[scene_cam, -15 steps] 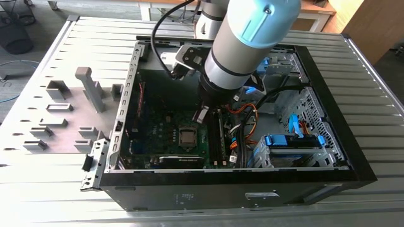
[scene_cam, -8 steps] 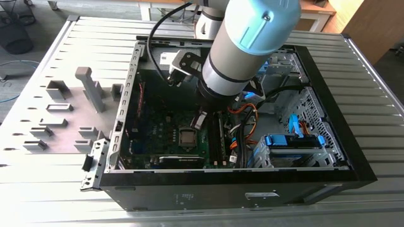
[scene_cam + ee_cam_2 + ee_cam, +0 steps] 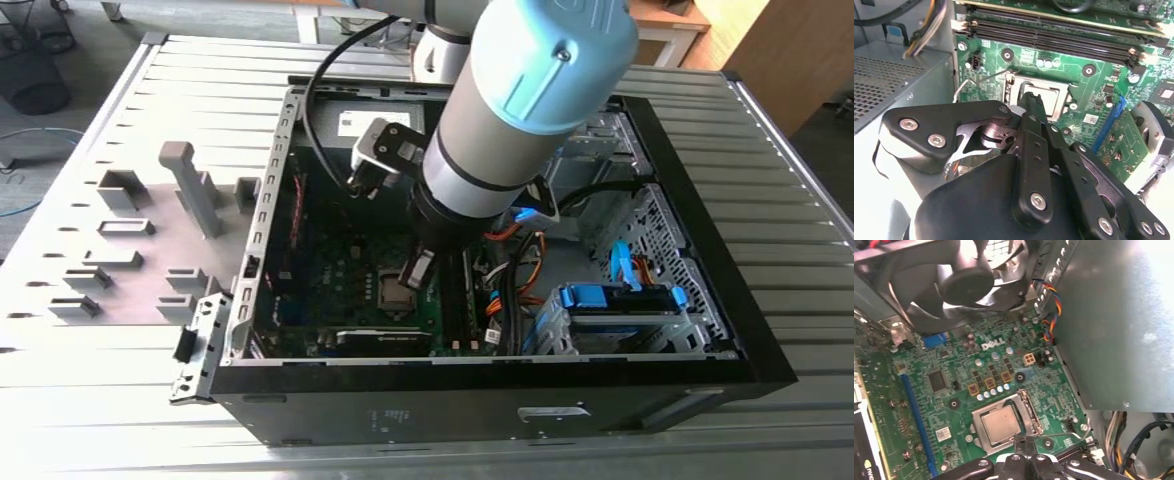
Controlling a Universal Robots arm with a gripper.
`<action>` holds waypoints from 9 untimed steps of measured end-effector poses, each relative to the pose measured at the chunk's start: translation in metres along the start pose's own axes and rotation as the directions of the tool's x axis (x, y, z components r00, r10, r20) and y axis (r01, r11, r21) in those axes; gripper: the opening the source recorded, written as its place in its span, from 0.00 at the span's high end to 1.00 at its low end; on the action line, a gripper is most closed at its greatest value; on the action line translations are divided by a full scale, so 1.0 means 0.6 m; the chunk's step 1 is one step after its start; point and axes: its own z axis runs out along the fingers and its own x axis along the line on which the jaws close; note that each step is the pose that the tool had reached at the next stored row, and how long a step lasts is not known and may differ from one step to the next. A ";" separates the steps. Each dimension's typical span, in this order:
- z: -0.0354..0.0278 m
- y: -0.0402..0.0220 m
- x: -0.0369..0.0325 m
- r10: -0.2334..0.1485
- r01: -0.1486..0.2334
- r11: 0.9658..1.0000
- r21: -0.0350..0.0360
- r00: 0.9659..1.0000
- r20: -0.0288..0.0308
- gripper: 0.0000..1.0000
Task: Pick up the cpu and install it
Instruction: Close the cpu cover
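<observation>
1. In the second wrist view we see the gripper [image 3: 1031,100] with its two black fingers drawn together into one narrow tip. Nothing sits between them, so we judge it closed and empty.
2. The tip hangs right over one edge of the cpu [image 3: 999,424]. We cannot tell whether it touches.
3. The cpu lies flat inside the socket frame [image 3: 1026,410], silvery top upward and square to the frame. We judge the chip is already seated. A closed tip suits pressing or checking rather than grasping.
4. Beside the socket a thin wire lever [image 3: 959,89] stands off the board. We judge it unlatched, which would explain why the chip's top lies exposed.
5. The green motherboard [image 3: 954,385] faces upward because the computer case [image 3: 467,375] lies on its side with the panel off. This lets the arm reach in from above.
6. The grey power-supply box [image 3: 1114,315], the black fan [image 3: 959,280] and the memory slots [image 3: 1054,30] crowd the socket, so the arm comes down steeply between them.
7. On the exterior view's left, grey holder blocks [image 3: 120,190] stand on the slatted table [image 3: 801,400], well apart from the case.
</observation>
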 end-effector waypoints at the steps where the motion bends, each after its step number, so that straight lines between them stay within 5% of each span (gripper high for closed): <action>1: 0.000 0.001 0.001 -0.001 0.001 1.000 0.000 1.000 -0.001 0.89; 9: 0.002 0.005 0.004 -0.003 0.003 1.000 0.001 1.000 -0.003 0.89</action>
